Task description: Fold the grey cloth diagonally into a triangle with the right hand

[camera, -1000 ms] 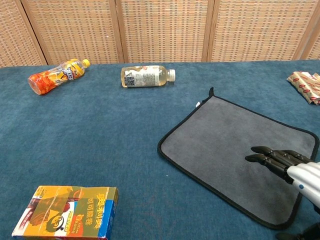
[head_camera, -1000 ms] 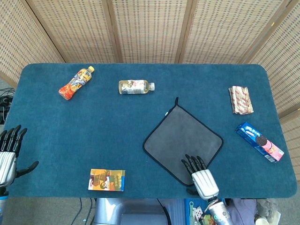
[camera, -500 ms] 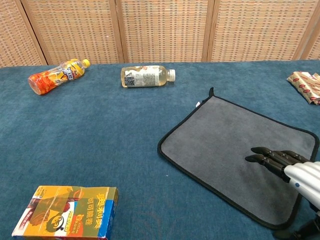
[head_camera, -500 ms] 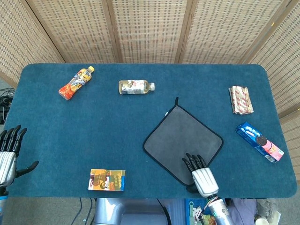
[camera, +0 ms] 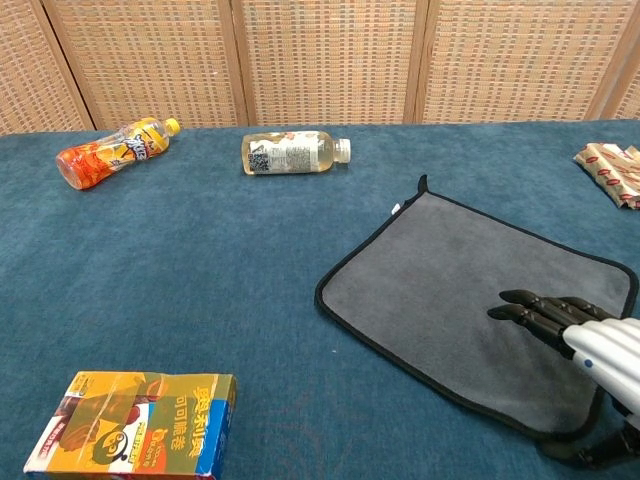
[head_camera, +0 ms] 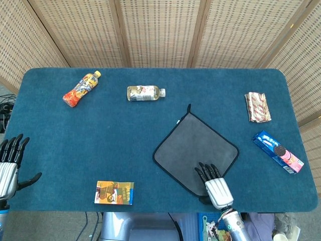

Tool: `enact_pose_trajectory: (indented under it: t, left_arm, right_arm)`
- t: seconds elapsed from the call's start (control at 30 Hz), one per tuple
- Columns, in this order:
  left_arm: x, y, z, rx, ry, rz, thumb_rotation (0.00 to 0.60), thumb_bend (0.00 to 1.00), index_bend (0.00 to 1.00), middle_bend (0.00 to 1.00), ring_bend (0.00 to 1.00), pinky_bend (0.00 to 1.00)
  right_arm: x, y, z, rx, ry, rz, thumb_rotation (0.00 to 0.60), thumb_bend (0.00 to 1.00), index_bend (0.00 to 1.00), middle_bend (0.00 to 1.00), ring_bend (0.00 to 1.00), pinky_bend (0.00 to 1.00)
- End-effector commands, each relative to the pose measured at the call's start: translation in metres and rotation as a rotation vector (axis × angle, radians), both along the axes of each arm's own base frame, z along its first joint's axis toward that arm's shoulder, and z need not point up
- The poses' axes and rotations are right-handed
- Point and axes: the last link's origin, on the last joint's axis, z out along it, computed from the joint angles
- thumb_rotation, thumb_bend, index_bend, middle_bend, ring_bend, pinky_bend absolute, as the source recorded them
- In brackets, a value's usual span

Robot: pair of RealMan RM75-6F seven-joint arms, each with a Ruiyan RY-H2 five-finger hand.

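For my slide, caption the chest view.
Right robot hand over the flat grey square cloth on the blue felt table.

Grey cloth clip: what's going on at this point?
The right robot hand is over the near corner of the grey cloth, fingers stretched out over it. The cloth lies flat and unfolded on the table, so no fold has begun. The left robot hand is open at the table's left edge, holding nothing. Bottles and snack packs lie around, untouched.

Grey cloth (head_camera: 195, 149) flat as a diamond on blue table (head_camera: 100, 145); right hand (head_camera: 213, 183) over its near corner, fingers extended. Left hand (head_camera: 9, 168) at left edge, fingers spread.
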Motion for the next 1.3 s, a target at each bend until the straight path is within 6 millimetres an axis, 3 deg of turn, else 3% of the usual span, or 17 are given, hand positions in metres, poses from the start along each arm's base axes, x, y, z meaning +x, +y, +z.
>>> enact_pose_trajectory:
  t: [0.03, 0.8, 1.03, 1.3]
  left_arm:
    - [-0.0001, 0.0, -0.0003, -0.002, 0.001, 0.0, 0.6, 0.15, 0.0, 0.0, 0.0, 0.0]
    - [0.0007, -0.0013, -0.0005, -0.008, -0.006, -0.005, 0.6, 0.15, 0.0, 0.0, 0.0, 0.0]
    - [0.0011, -0.0015, -0.0015, -0.012, -0.005, -0.008, 0.6, 0.15, 0.0, 0.0, 0.0, 0.0]
    - [0.001, -0.0017, -0.0012, -0.01, -0.007, -0.008, 0.6, 0.15, 0.0, 0.0, 0.0, 0.0]
  right_arm:
    - [0.0007, -0.0007, 0.0005, -0.008, -0.004, 0.002, 0.6, 0.41, 0.06, 0.0, 0.0, 0.0]
    - [-0.0016, -0.0018, 0.0043, -0.037, -0.003, 0.004, 0.6, 0.42, 0.24, 0.0, 0.0, 0.0]
    - [-0.0019, -0.0033, 0.0055, -0.054, -0.003, 0.006, 0.6, 0.41, 0.37, 0.01, 0.0, 0.0]
    - [-0.0026, -0.0043, 0.0053, -0.066, -0.003, 0.007, 0.6, 0.4, 0.54, 0.12, 0.0, 0.0]
